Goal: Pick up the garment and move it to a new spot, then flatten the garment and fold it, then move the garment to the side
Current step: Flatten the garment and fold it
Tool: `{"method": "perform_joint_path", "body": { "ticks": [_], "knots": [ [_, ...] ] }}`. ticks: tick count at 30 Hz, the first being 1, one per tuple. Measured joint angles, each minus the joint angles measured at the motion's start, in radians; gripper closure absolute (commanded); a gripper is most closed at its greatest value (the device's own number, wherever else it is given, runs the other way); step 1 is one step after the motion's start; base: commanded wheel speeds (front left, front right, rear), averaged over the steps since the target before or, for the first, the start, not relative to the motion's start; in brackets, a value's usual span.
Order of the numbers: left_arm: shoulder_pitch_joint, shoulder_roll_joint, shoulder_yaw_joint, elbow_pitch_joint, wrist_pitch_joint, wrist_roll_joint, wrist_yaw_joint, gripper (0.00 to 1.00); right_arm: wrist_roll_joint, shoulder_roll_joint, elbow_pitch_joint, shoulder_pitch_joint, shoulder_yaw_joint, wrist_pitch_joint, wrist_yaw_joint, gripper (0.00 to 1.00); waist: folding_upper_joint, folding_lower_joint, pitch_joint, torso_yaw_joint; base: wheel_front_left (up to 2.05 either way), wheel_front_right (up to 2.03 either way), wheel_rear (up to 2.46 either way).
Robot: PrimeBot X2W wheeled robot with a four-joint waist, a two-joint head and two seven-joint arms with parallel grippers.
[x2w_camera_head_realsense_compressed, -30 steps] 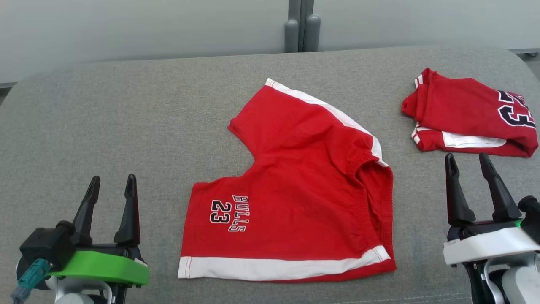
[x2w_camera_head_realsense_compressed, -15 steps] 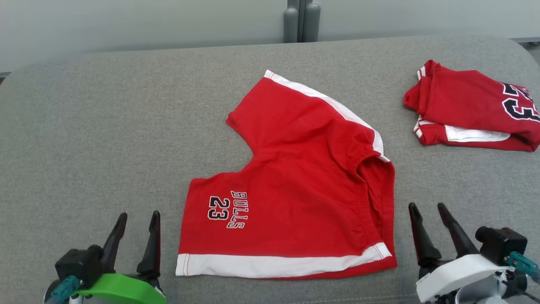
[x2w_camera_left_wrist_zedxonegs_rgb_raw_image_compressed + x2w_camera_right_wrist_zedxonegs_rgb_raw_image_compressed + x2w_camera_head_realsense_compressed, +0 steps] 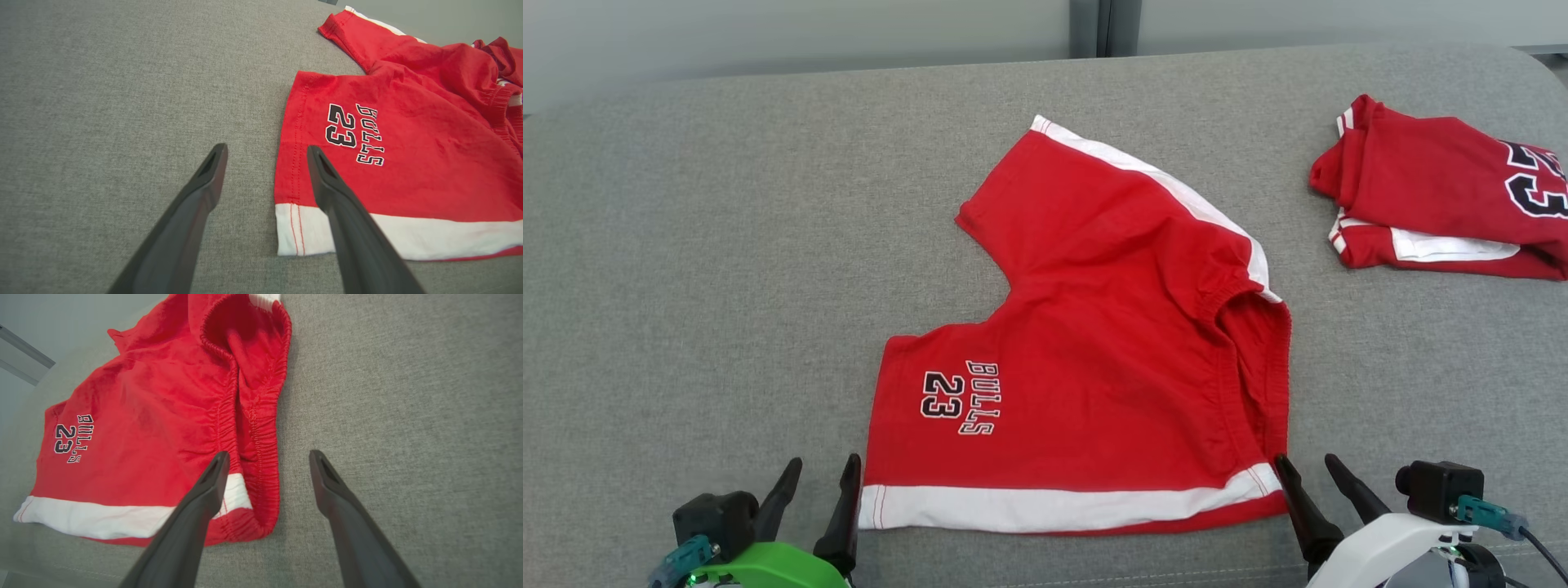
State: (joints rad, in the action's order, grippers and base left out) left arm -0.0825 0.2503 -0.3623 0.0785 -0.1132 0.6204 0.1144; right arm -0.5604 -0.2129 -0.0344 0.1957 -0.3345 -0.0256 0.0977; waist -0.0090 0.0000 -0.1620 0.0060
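A pair of red shorts (image 3: pixel 1111 351) lies spread out in the middle of a counter (image 3: pixel 727 245) covered in grey woven fabric. The shorts rest mostly flat, with one leg running along the near side and the other angled away toward the far edge. A white band runs along the near side of the shorts, and another along the outer side of the far leg. Black and white lettering reading "BULLS 23" sits on the near leg, toward my left. The gathered elastic waistband is on my right, gaping slightly so the inside shows.

My left tool (image 3: pixel 823 460) is low at the near left corner of the shorts, its two dark fingers spread wide with nothing between them. In the left wrist view, one finger lies over the corner of the white band and the other over bare grey fabric. I cannot tell whether either finger touches the cloth.

My right tool (image 3: pixel 1304 459) is at the near right corner of the shorts, beside the waistband, its fingers also spread wide and holding nothing. In the right wrist view, one finger crosses the end of the white band near the waistband and the other is over bare counter.

A folded red garment (image 3: pixel 1429 188) with white trim and large black numerals lies at the far right of the counter, well apart from the shorts.
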Motion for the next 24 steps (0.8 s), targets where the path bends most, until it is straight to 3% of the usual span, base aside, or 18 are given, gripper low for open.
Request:
{"method": "perform_joint_path", "body": {
  "ticks": [24],
  "knots": [
    [0.002, -0.018, -0.071, 0.085, 0.174, 0.069, -0.044, 0.00, -0.046, 0.033, -0.072, -0.032, -0.048, 0.141, -0.001, 0.00, 0.0000, 0.0000, -0.009, 0.002, 0.00, 0.00, 0.00]
  ]
}}
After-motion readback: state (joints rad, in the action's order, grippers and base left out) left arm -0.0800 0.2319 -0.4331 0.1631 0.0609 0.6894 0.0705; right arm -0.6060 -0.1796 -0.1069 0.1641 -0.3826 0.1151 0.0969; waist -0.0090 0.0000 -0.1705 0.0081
